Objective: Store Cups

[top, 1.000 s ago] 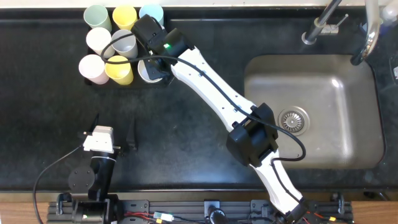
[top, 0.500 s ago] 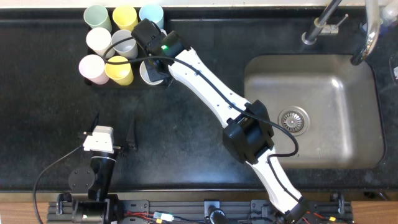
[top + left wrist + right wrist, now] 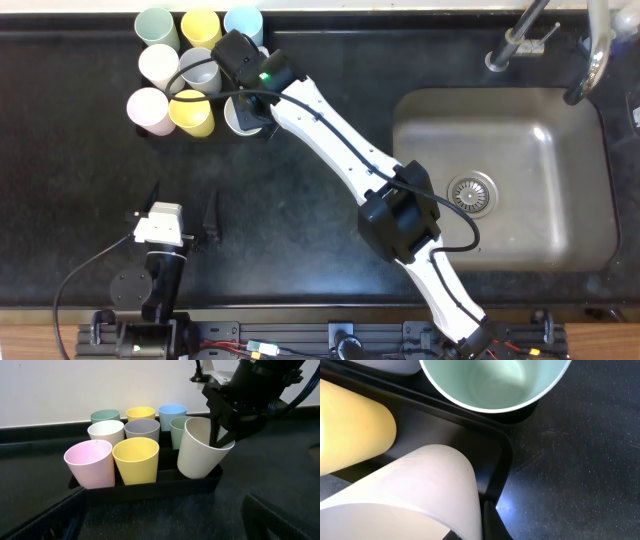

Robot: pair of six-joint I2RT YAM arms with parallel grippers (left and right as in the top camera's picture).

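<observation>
The right gripper [image 3: 221, 439] pinches the rim of the tilted cream plastic cup [image 3: 197, 455], in the black tray's [image 3: 150, 491] corner.

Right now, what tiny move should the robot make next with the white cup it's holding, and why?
Probably tip the white cup upright and ease it down. The right arm's fingers hold it by the rim, leaning, at the tray's one free corner spot, beside the yellow cup and in front of the green cup.
</observation>
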